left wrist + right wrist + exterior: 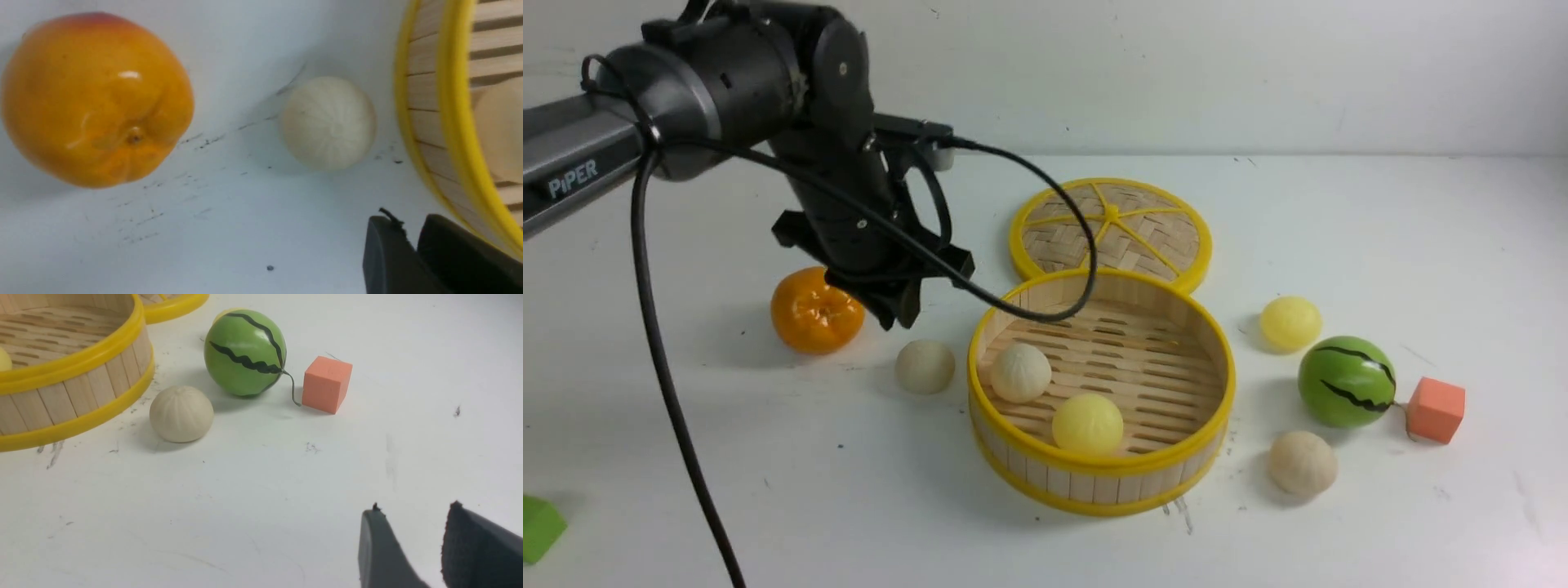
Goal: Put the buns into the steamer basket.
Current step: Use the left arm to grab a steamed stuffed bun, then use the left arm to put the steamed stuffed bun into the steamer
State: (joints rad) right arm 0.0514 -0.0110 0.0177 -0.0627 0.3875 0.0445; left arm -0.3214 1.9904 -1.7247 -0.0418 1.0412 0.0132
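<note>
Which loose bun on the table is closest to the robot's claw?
The cream bun between the orange and the steamer basket, right by the left gripper. The loose yellow bun and other cream bun lie beyond the basket, by the watermelon ball.

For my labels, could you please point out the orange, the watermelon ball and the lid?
orange (810, 320), front view, its glossy front.
watermelon ball (245, 343), right wrist view, green skin.
lid (1109, 214), front view, the yellow hub.

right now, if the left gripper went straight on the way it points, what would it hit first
The left gripper points down, so probably bare table just beside the cream bun outside the steamer basket; it might clip that bun, depth is unclear.
</note>
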